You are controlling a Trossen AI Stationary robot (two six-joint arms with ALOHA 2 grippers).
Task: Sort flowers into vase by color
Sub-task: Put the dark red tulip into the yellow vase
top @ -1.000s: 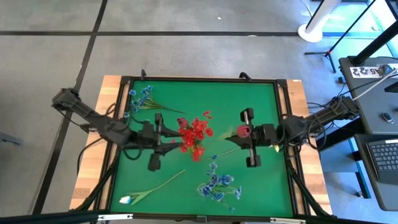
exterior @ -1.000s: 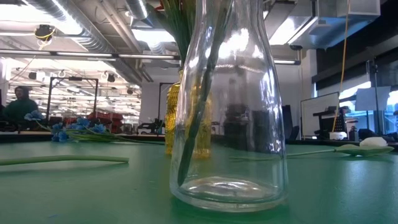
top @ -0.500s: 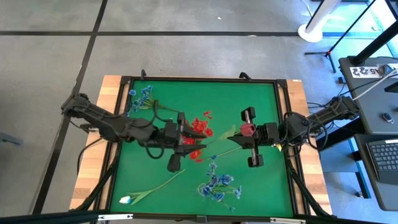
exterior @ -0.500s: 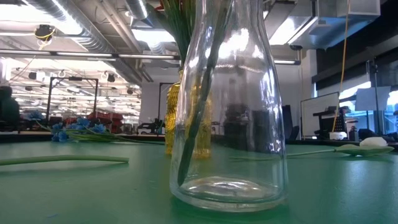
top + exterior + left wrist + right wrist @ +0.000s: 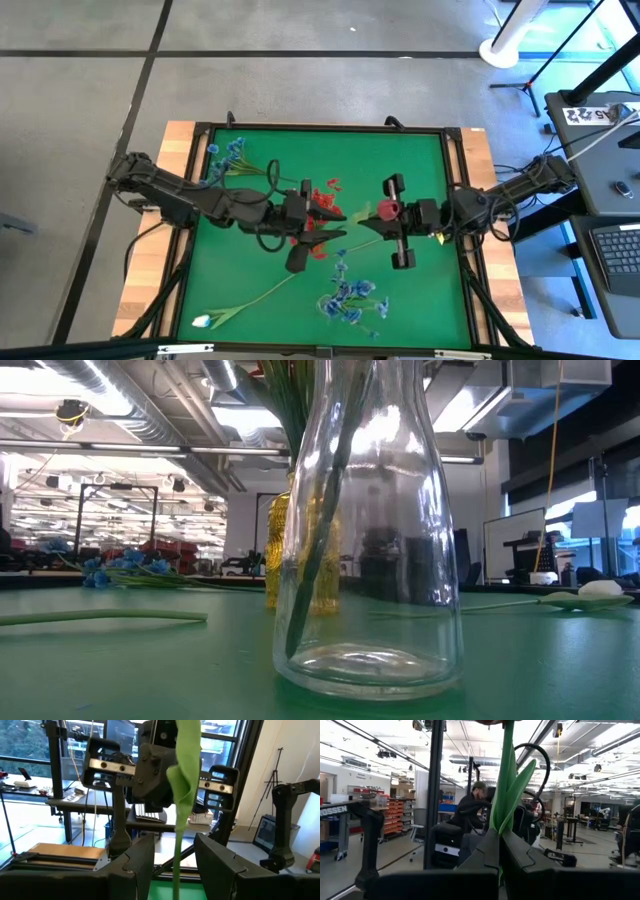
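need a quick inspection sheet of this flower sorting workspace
surface: green mat in a black frame on a wooden table.
job's things: red flowers at centre under the left arm; blue spray far left; blue spray near front; white bud lying front left; clear glass vase with green stems inside.
clutter: nothing seen.
grippers: left end effector over the red flowers, a green stem between its fingers; right end effector shut on a red-bud flower.
cables: black cables by the right arm base.
surroundings: concrete floor, desk with keyboard at right.
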